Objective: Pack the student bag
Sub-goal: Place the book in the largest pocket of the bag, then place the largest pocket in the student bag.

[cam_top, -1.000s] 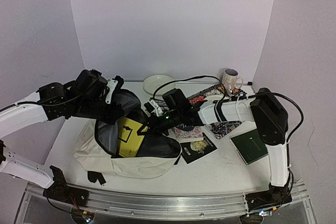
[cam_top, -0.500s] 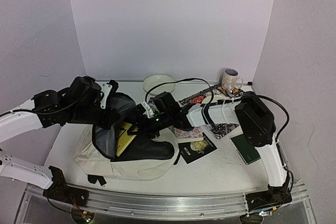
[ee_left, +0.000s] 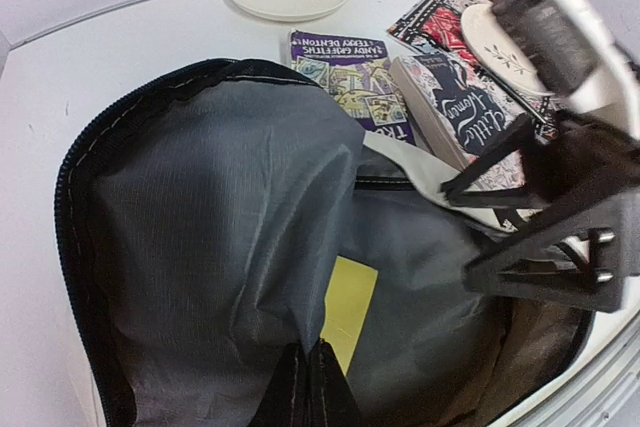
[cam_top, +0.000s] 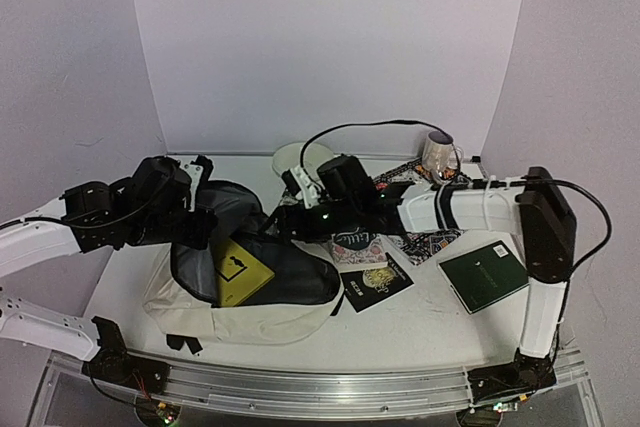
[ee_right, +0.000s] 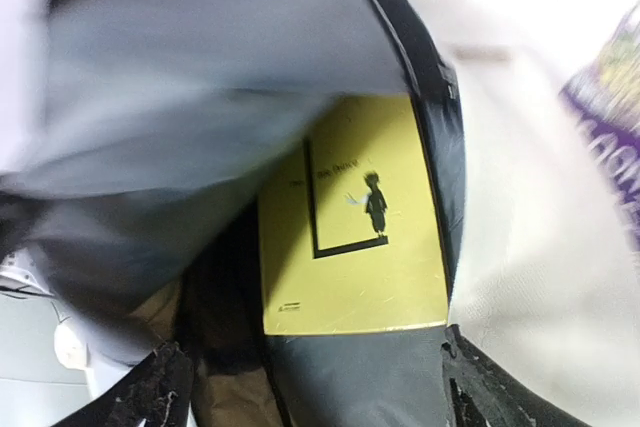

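Observation:
The student bag (cam_top: 235,315), cream with a grey lining (ee_left: 200,217), lies open at the table's left. My left gripper (cam_top: 203,230) is shut on a fold of that lining (ee_left: 306,379) and holds the flap up. A yellow book (cam_top: 238,269) lies inside the opening (ee_right: 350,247), with much of its cover visible past the lining (ee_left: 350,307). My right gripper (cam_top: 283,224) hovers open at the bag's mouth (ee_right: 315,397), just short of the yellow book, with nothing between its fingers (ee_right: 150,397).
Right of the bag lie a purple book (ee_left: 350,72) and a "Little Women" book (ee_left: 460,117) beside a patterned placemat (cam_top: 430,242). A black booklet (cam_top: 372,285) and a green notebook (cam_top: 484,275) lie nearer. A white bowl (cam_top: 300,157) and a mug (cam_top: 440,152) stand at the back.

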Robot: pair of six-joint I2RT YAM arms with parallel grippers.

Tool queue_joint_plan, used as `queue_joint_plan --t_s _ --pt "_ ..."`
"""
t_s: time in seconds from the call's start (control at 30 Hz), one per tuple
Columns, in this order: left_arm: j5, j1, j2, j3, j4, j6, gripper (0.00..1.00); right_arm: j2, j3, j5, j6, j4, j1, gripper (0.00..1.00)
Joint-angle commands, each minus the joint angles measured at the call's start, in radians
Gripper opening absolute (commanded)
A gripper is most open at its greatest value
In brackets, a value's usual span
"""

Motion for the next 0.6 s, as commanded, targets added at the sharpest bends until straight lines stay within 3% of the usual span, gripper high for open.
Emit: queue_joint_plan --t_s 0.0,0.3,0.57 --pt "-0.122 0.001 0.020 0.007 0.001 -0.017 0.00 -0.172 -0.089 0.100 -0.098 -0.043 -0.016 0.89" --pt "-0.262 0.086 0.088 0.020 -0.118 -0.048 0.00 -0.397 -0.351 0.229 -0.114 -0.073 -0.144 0.96" --pt "-0.383 0.163 0.202 0.094 -0.242 -0.065 0.00 -0.478 -0.536 0.306 -0.089 -0.075 -0.261 0.98"
